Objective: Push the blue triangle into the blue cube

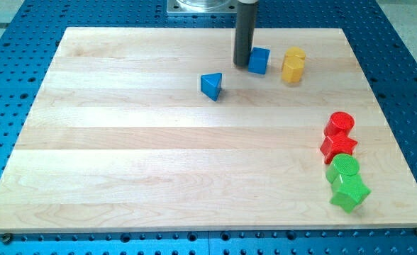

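closest to the view's bottom, at the right edge of the board (123, 177), a green star (349, 193) sits touching a green cylinder (343, 168) just above it. above those come a red star (337, 147) and a red cylinder (340, 123), the four making one tight column up the view's right side.

up near the view's top, the blue cube (259, 60) stands with two yellow blocks (293, 65), a hexagonal one in front of another, just beside it on the view's right, a small gap between them. the dark rod comes down from the top edge, and my tip (243, 65) rests right against the cube's left side; whether it truly touches i cannot tell.

the blue triangle (211, 86) lies lower and to the view's left of the tip, apart from both tip and cube, alone on bare wood.

no claw shows on this arm, only the rod, so nothing is being clasped. nothing here holds anything else; the blocks lie flat on the wooden board, which sits on a blue perforated table (24, 28).
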